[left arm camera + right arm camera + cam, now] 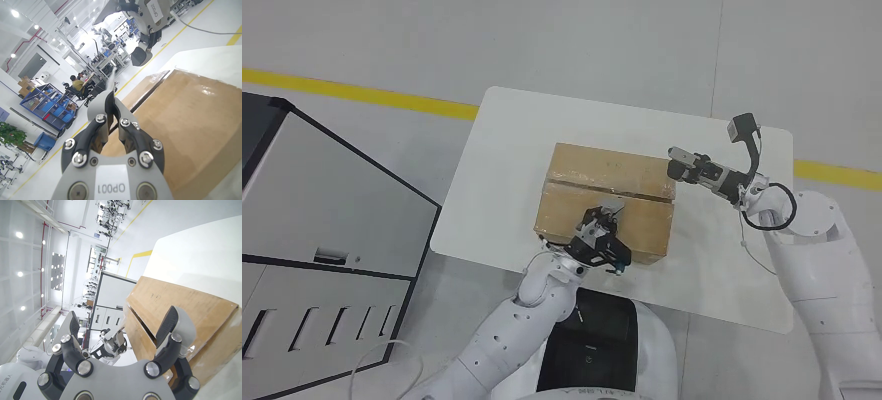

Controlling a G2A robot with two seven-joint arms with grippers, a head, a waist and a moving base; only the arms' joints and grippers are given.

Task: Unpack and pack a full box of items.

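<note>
While the cardboard box (607,195) sits centred on the worktop (502,150), our left end effector (112,98) pinches clear tape (111,79) at its 6 o'clock edge, our right end effector (672,163) splayed wide at 2 o'clock; a cabinet (332,200) flanks 9 o'clock.

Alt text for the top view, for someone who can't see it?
A closed cardboard box sits on a white table. The left pincer, shut on a pale strip, is over the box's near edge; the open right pincer is at its right end.

Box (607,195) contents beneath closed flaps (592,172); blurred thin strip (111,80) in left gripper (113,95).
</note>
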